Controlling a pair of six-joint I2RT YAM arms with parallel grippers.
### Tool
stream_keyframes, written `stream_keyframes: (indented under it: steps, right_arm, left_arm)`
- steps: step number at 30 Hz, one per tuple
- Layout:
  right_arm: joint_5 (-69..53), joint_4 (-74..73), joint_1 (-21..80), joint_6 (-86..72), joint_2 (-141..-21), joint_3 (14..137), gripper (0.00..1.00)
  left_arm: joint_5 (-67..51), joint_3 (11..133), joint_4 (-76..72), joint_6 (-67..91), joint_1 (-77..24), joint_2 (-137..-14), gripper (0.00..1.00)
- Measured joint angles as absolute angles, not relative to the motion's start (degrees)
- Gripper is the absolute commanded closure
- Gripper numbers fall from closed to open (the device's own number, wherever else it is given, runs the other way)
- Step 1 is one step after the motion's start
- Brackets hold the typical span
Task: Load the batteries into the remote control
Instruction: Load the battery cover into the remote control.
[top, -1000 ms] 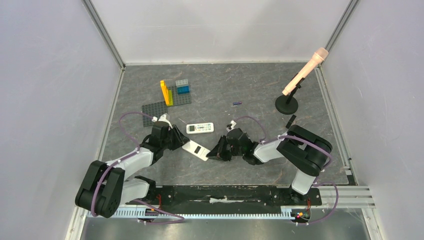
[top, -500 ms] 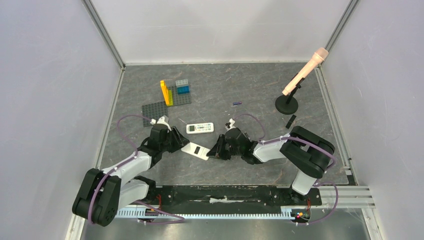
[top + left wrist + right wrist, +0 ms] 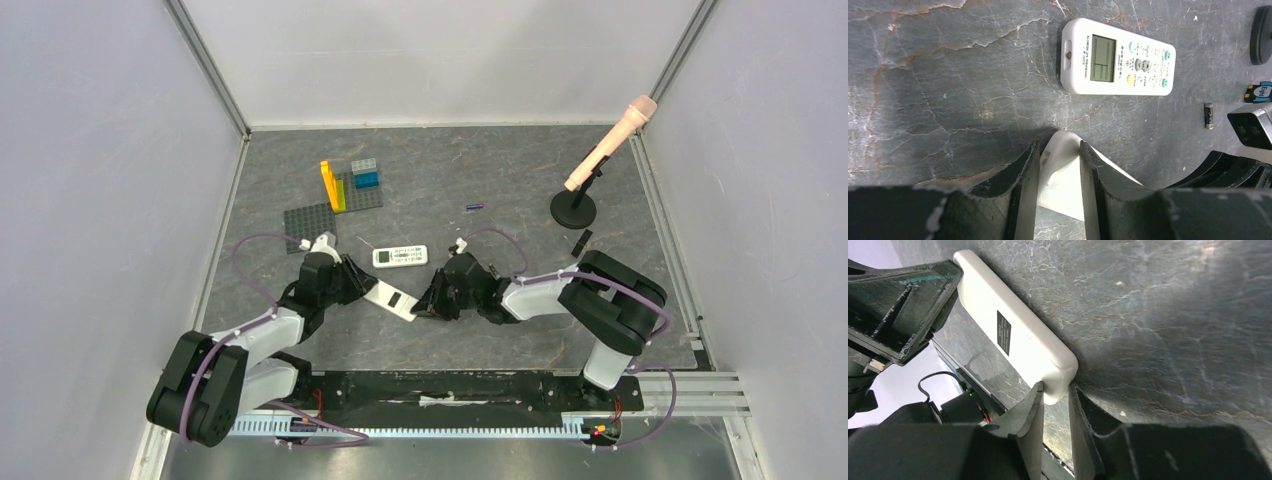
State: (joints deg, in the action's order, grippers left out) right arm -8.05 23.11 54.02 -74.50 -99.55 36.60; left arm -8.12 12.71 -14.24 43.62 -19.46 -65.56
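I have the left jaws and right jaws each pinching one end of the white remote [image 3: 391, 301], back upward, steadied for opening, I judge.

remote [image 3: 391, 299] before second remote [image 3: 400, 256], battery [image 3: 475, 206] behind right

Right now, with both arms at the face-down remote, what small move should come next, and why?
Probably the right gripper should start working the remote open at its back while the left gripper steadies it: it lies back-up, pinched at each end by shut jaws, its back looks closed, and a battery lies loose nearby.
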Motion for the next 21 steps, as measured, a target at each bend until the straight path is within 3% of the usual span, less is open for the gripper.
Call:
stream_keyframes:
  steps: [6,10,14,18,21]
  right_arm:
    - [-8.7,4.8,54.0,-73.9,-101.7,47.5,0.73]
    - [-8.4,-4.5,54.0,-73.1,-103.3,53.1,0.67]
    - [-7.5,-6.8,54.4,-72.8,-103.7,54.8,0.48]
    - [-5.7,-5.5,55.3,-72.2,-102.3,55.2,0.32]
    - [-3.5,-3.0,56.0,-70.4,-100.8,53.8,0.25]
  left_arm:
    - [-7.6,11.0,-17.3,43.6,-19.5,-65.1,0.64]
    - [-7.5,10.7,-17.5,43.6,-19.5,-64.4,0.64]
    - [-7.5,10.7,-17.2,43.6,-19.5,-64.3,0.64]
    - [-6.7,11.8,-14.2,43.7,-20.0,-63.1,0.53]
    - [-6.2,14.2,-7.2,43.7,-21.1,-61.1,0.44]
